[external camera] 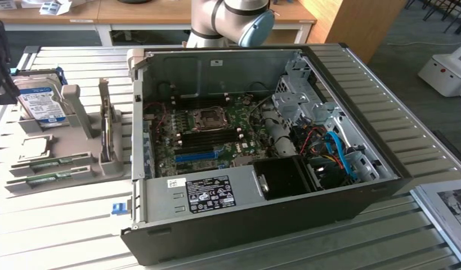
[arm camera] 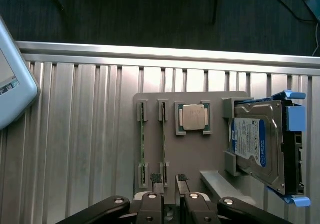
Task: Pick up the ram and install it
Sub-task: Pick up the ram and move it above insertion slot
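the ram [arm camera: 163,139] stands on its thin edge in the gray tray [arm camera: 195,154], in the slot just beside the tray's cpu [arm camera: 193,118]. its long axis runs along that slot toward the gripper [arm camera: 168,179], whose fingers stand close together and empty at the tray's end. it looks light, stiff and fragile, so pinch the flat faces mid-length, clear of the chips.

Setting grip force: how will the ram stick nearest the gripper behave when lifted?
Probably stiff and light: the ram is a thin green board standing on edge in the gray holder. Its narrow edge offers little grip, so it may tip sideways. Likely fragile if bent.
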Motion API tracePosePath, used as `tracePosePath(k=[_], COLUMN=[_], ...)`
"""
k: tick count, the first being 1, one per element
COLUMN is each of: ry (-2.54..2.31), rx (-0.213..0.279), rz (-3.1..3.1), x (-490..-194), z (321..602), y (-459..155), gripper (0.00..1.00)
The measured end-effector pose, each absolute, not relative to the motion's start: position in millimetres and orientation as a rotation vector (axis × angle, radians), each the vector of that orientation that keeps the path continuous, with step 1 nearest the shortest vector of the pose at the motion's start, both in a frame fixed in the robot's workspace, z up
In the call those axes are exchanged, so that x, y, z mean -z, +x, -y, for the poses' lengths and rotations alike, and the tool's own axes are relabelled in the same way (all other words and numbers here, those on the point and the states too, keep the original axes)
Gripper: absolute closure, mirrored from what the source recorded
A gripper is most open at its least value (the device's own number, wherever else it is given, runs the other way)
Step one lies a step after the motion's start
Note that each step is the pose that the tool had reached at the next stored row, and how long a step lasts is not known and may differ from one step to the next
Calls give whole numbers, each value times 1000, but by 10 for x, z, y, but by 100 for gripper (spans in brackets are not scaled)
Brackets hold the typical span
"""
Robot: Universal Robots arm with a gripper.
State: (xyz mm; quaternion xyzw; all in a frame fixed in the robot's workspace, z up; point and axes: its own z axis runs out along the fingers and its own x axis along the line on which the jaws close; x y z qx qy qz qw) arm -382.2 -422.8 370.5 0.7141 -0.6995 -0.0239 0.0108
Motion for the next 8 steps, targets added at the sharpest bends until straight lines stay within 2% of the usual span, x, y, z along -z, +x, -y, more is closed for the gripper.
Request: tracePosePath(k=[8], ry=[2228], rx=[75], rz=[2183], x=[-3609], z=[4228], y=[-3822], gripper=[76])
